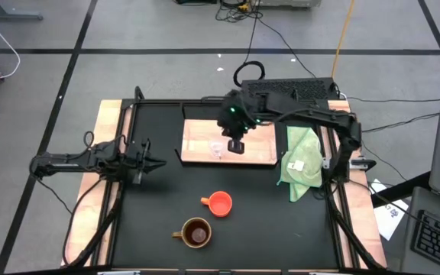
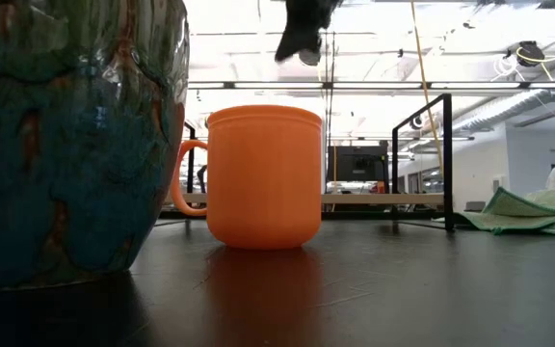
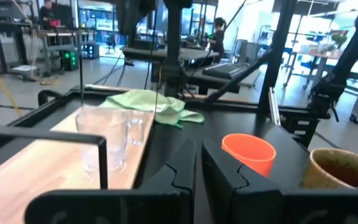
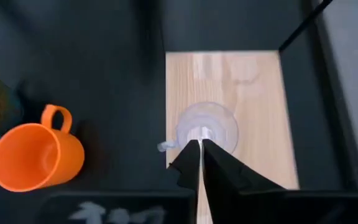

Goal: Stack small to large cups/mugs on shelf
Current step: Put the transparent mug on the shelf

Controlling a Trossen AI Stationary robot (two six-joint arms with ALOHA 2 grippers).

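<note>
right claw above the wooden board, fingers pressed together on nothing; left claw narrow too, waiting at the table's left side.

from above: the clear glass cup stands on the board just beside the right claw, the orange cup and brown mug sit well apart from it on the black table, and a green cloth lies by the board's right end. table level: the orange cup stands upright, handle to the left, with the mug close in front. left wrist: glass cup on the board, orange cup beside the mug. right wrist: closed fingertips hang over the glass cup, not touching it as far as can be seen.
</note>
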